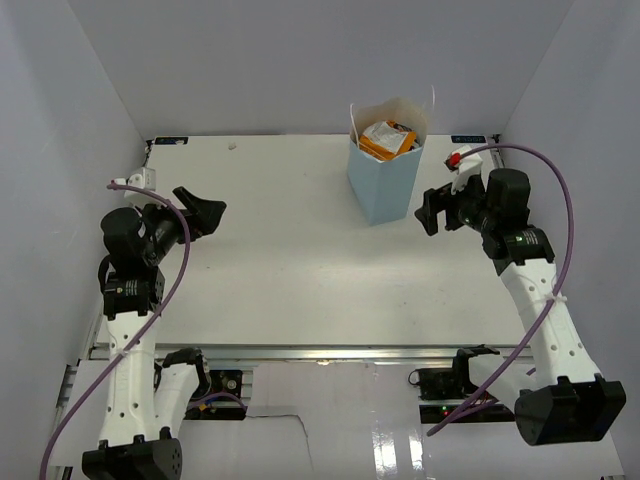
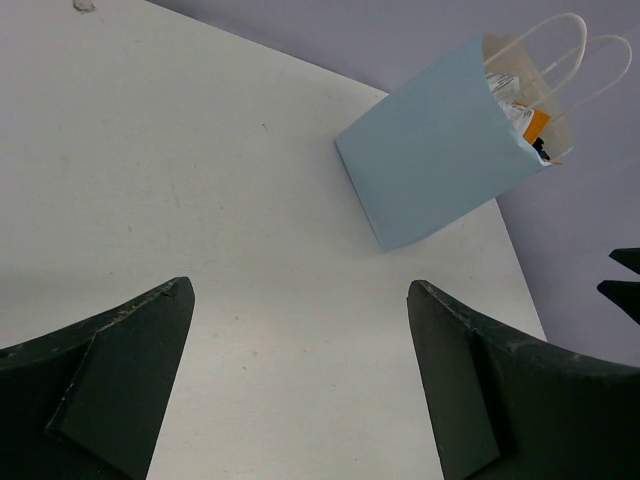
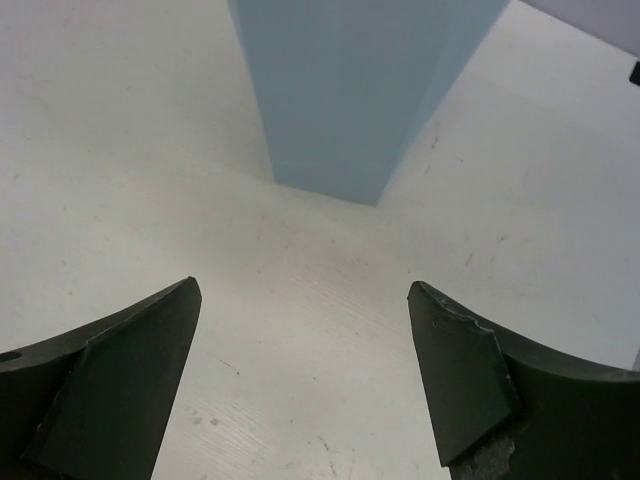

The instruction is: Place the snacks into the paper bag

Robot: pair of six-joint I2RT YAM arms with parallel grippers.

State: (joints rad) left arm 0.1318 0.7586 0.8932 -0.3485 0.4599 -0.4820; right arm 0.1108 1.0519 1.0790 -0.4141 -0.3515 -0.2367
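The light blue paper bag (image 1: 384, 178) stands upright at the back right of the white table (image 1: 290, 260). Snacks (image 1: 386, 138) sit inside it, an orange packet uppermost. The bag also shows in the left wrist view (image 2: 430, 165), with packet tops (image 2: 530, 120) at its mouth, and its lower wall shows in the right wrist view (image 3: 360, 90). My left gripper (image 1: 213, 212) is open and empty above the left side of the table. My right gripper (image 1: 430, 213) is open and empty, just right of the bag's base. No snacks lie on the table.
Grey-white walls (image 1: 90, 110) close in the table on the left, back and right. The arm bases and a metal rail (image 1: 300, 352) run along the near edge. A small speck (image 1: 233, 146) lies near the back edge.
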